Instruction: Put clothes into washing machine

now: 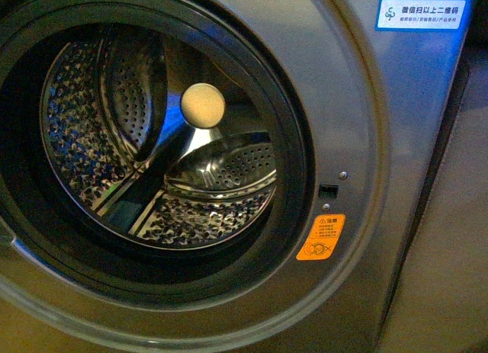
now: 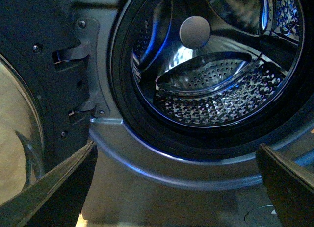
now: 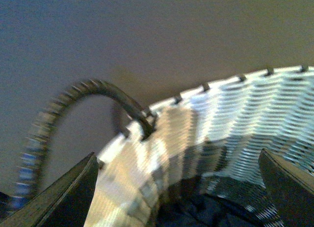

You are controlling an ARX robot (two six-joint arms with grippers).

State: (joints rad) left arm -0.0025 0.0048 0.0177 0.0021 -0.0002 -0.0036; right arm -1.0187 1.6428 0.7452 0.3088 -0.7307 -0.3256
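Down in the wicker basket (image 3: pixel 255 107), clothes (image 3: pixel 196 214) lie just ahead of the wide-open right tool (image 3: pixel 176 156). That side's nearer, I'd say.

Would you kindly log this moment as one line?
washing machine: empty; clothes: in basket; left tool: open, facing machine; right tool: open, over basket

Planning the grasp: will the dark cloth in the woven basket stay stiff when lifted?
Probably not: the dark cloth lies crumpled in the woven basket, so it should sag. It is likely light, and a hanging end may catch on the basket.
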